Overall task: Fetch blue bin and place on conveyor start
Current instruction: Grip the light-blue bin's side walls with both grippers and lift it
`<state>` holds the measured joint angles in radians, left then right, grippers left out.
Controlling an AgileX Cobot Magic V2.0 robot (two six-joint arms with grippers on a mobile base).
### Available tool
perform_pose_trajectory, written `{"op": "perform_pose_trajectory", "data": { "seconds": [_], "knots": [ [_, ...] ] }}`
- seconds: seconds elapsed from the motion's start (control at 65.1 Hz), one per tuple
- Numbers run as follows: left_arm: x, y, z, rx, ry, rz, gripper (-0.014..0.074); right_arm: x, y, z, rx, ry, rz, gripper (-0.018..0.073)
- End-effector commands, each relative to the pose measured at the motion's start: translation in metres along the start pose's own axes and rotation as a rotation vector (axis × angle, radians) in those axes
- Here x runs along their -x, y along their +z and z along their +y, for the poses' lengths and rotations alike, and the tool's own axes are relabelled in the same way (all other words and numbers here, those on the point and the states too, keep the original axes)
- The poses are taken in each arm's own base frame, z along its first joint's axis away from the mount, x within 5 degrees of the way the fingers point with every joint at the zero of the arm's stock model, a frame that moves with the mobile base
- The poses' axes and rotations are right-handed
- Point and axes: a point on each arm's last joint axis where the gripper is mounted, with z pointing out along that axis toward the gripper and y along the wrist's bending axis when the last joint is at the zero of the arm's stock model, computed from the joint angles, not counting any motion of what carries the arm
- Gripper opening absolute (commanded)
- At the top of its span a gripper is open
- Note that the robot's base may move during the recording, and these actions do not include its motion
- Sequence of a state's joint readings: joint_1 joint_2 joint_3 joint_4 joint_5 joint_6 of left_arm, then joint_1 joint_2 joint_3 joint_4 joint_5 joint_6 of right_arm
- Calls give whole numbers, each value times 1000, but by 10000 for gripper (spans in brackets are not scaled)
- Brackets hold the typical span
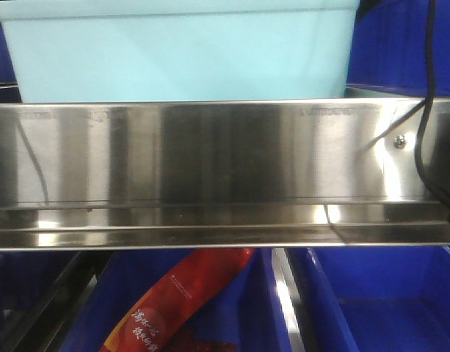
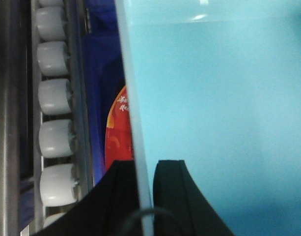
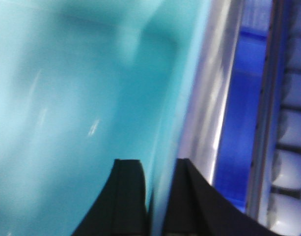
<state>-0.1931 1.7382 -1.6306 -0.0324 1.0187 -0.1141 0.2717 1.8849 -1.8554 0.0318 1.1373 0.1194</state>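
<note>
I find the cyan bin (image 1: 180, 51) just above the steel rail (image 1: 210, 154), flanked by dark bins (image 1: 401, 44). Left gripper (image 2: 145, 164) is closed narrowly on its wall, one finger inside and one outside. Right gripper (image 3: 160, 164) clamps another wall likewise.

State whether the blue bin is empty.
Seemingly empty: the blue bin shows only bare cyan interior in both wrist views; rest unseen.

The blue bin (image 1: 173, 55) is seen as plain pale cyan, no pattern, shaded deeper turquoise up close. The shelf rail (image 1: 210, 161) is finished mirror-silver with dark streaky reflections. Royal blue is worn by the other bins (image 1: 379, 308), red with white lettering by the packet (image 1: 177, 301), white by the rollers (image 2: 54, 96), black by the left gripper (image 2: 145, 167) and right gripper (image 3: 155, 164).
</note>
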Motion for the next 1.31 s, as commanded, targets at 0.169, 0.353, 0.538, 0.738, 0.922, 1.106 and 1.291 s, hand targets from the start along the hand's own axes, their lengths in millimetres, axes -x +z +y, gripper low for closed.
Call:
{"op": "perform_pose_trajectory", "data": {
  "seconds": [0.169, 0.353, 0.538, 0.738, 0.922, 1.106, 1.291],
  "knots": [
    [0, -8, 0, -3, -1, -5, -111, 2, -15, -3, -18, -19, -36, -152],
    [-3, -43, -1, -11, 2, -63, -111, 0, -53, -2, -8, -20, -116, -152],
    [-12, -104, -1, -30, 5, -204, -111, -10, -108, 1, 10, -29, -232, -152],
    [-27, -159, -1, -47, 9, -332, -111, -26, -157, 10, 39, -54, -323, -152],
    [-32, -171, -1, -51, 10, -362, -111, -32, -170, 12, 57, -57, -345, -152],
    [-31, -168, -1, -50, 10, -356, -111, -31, -169, 12, 57, -57, -343, -152],
    [-31, -168, -1, -50, 10, -356, -111, -32, -169, 12, 56, -57, -339, -152]
  ]
}}
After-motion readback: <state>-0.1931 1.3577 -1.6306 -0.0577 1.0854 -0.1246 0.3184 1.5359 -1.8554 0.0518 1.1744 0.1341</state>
